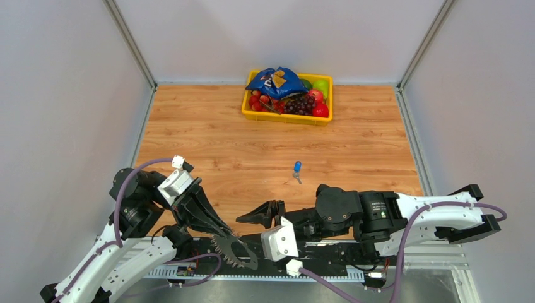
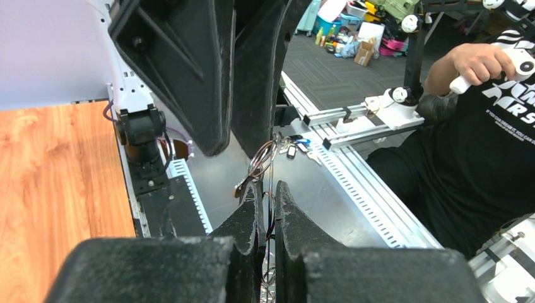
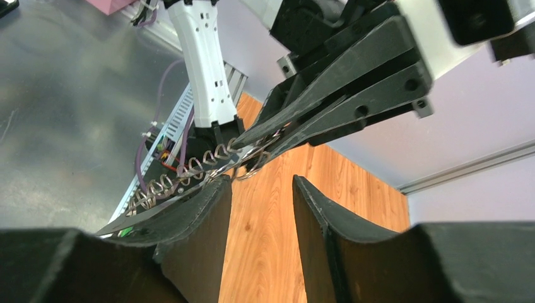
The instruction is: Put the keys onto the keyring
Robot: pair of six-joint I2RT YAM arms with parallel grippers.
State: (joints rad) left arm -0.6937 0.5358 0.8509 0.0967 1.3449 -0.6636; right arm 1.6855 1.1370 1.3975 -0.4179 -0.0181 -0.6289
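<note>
Your left gripper (image 1: 219, 232) pinches the keyring (image 1: 235, 253) at the near edge; your right gripper (image 1: 262, 216) stands half open just beside it. The blue key (image 1: 296, 168) lies on the table (image 1: 208, 139), well apart. Bump the keyring and it could twist or slip from that thin pinch.

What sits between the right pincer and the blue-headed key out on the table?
Nothing: in the top view only bare wooden table separates the right pincer from the blue-headed key.
</note>
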